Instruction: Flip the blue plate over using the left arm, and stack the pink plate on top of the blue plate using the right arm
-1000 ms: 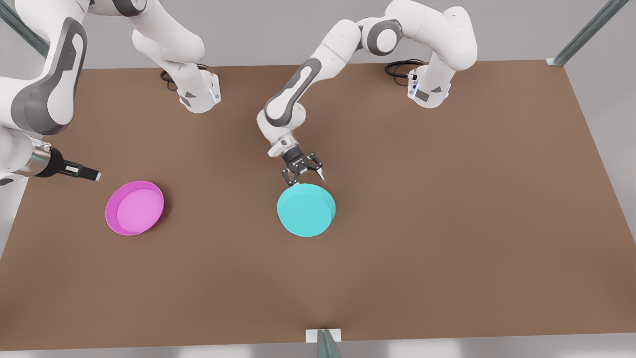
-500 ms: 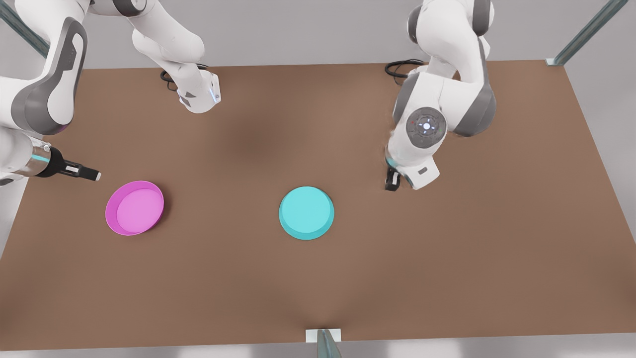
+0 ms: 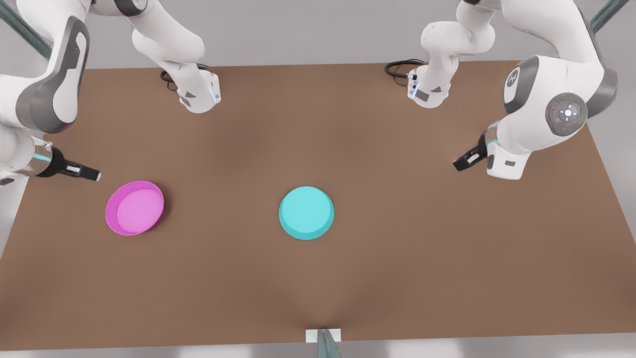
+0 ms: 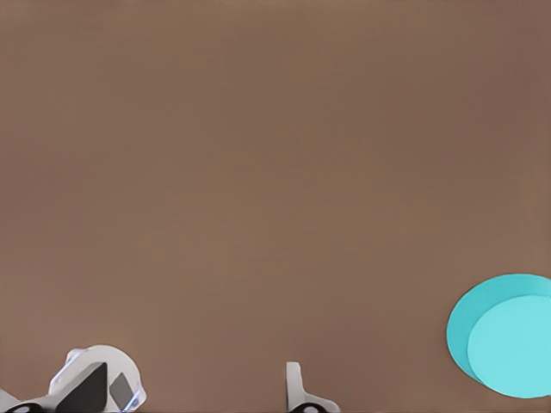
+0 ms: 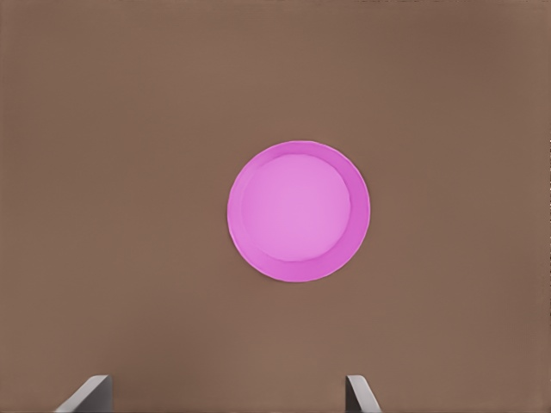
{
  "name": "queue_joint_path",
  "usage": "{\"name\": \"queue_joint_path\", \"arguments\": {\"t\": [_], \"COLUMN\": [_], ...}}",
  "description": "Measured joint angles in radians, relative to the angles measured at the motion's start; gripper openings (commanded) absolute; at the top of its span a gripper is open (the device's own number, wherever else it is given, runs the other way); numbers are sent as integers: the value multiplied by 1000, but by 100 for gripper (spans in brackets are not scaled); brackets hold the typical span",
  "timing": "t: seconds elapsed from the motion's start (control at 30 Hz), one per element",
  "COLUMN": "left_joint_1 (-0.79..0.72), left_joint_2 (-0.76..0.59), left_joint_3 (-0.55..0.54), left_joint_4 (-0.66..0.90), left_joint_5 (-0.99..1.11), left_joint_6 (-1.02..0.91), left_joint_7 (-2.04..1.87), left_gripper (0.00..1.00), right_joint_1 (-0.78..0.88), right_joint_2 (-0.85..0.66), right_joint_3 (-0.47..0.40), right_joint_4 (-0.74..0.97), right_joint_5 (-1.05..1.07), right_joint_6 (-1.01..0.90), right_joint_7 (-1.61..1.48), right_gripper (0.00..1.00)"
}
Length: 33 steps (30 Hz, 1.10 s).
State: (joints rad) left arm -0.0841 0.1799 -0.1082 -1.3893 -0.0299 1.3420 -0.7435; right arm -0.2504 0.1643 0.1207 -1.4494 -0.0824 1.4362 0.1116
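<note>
- Brown table (image 3: 447,258) lay under both arms.
- Blue plate (image 3: 306,213) sat mid-table, base up — the flip looked done.
- Pink plate (image 3: 134,207) sat rim-up, well apart — stacking remained.
- Right gripper (image 3: 92,174) waited near it, fingers spread.
- Left gripper (image 3: 459,163) hung clear, empty, fingers apart.

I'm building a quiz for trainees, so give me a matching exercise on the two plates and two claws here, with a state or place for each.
1 pink plate
2 blue plate
3 left claw
4 right claw

A flat base up, front view's middle
B hollow side up
C open, front view's right
D open, front view's left

Pairs: 1-B, 2-A, 3-C, 4-D
</note>
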Motion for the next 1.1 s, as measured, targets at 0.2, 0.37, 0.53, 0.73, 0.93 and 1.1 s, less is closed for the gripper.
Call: {"name": "queue_joint_path", "arguments": {"t": [0.2, 0.37, 0.53, 0.73, 0.93, 1.1], "left_joint_1": [22, 12, 12, 1, 0, -12], "left_joint_2": [17, 12, -9, -31, -23, -9], "left_joint_3": [80, 77, 72, 66, 58, 44], "left_joint_4": [107, 126, 144, 177, 179, 180], "left_joint_5": [-33, -53, -58, -51, -64, -68], "left_joint_6": [-38, -55, -75, -97, -143, -139], "left_joint_7": [167, 266, 345, 413, 463, 491], "left_gripper": [100, 100, 100, 100, 100, 100], "right_joint_1": [-33, -287, -312, -372, -424, -433], "right_joint_2": [98, 346, 363, 381, 438, 494], "right_joint_3": [6, 3, 10, 8, 2, 2], "right_joint_4": [29, 2, -184, -279, -315, -316], "right_joint_5": [-47, -4, 122, 187, 198, 200], "right_joint_6": [-34, 35, 251, 478, 590, 637], "right_joint_7": [-43, -140, -251, -384, -491, -556], "right_gripper": [100, 100, 100, 100, 100, 100]}}
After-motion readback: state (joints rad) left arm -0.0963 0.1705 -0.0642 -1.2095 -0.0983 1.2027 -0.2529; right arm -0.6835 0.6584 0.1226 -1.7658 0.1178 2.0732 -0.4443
